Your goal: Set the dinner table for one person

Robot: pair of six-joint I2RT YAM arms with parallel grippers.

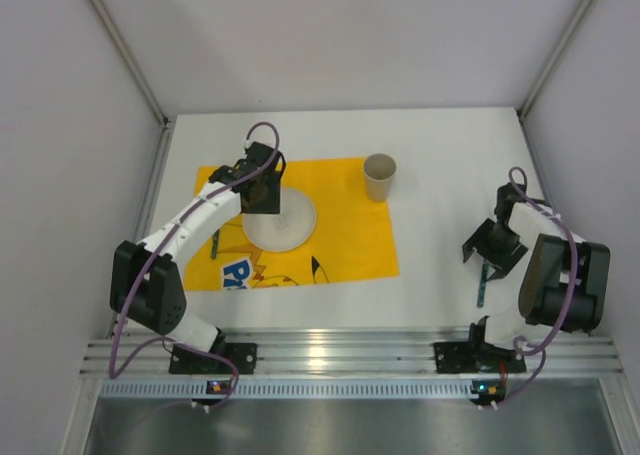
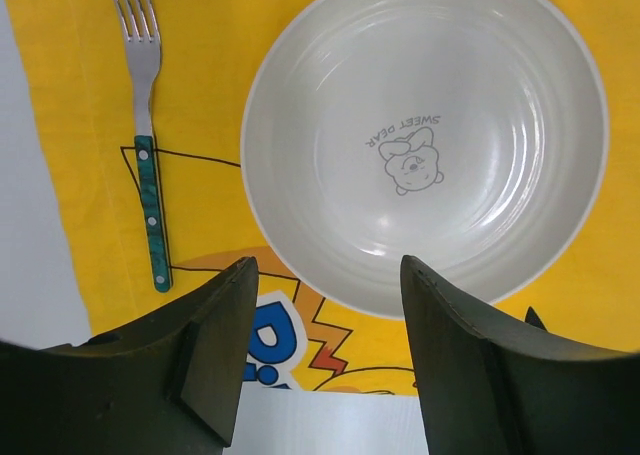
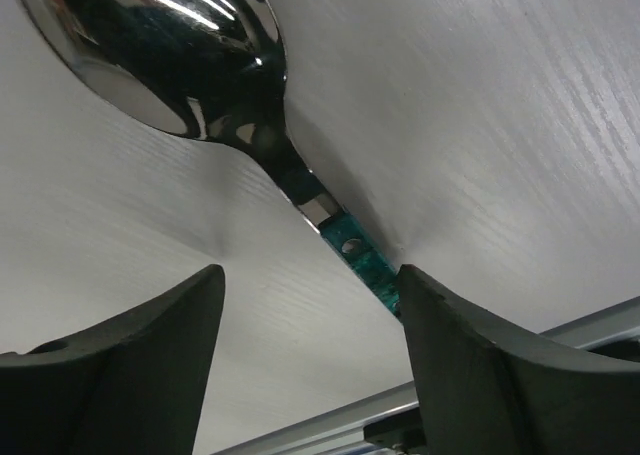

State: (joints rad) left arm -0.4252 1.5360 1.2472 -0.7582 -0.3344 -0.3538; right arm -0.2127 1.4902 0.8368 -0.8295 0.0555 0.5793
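Note:
The dinner table (image 1: 440, 145) is a white top carrying a yellow printed mat (image 1: 350, 245). On the mat lie a cream plate (image 1: 290, 225) with a bear print (image 2: 425, 135) and, to its left, a teal-handled fork (image 2: 148, 155). My left gripper (image 2: 327, 270) hovers over the plate's near rim, open and empty. A teal-handled spoon (image 3: 170, 45) lies on the bare table at the right (image 1: 481, 283). My right gripper (image 3: 310, 275) is low over its handle (image 3: 360, 255) and open. The handle runs against the right-hand finger (image 3: 470, 375), with a wide gap to the other finger.
A beige paper cup (image 1: 379, 177) stands upright at the mat's far right corner. Aluminium rails (image 1: 350, 355) edge the near side, close behind the spoon's handle (image 3: 330, 425). White walls enclose the table on the left, back and right.

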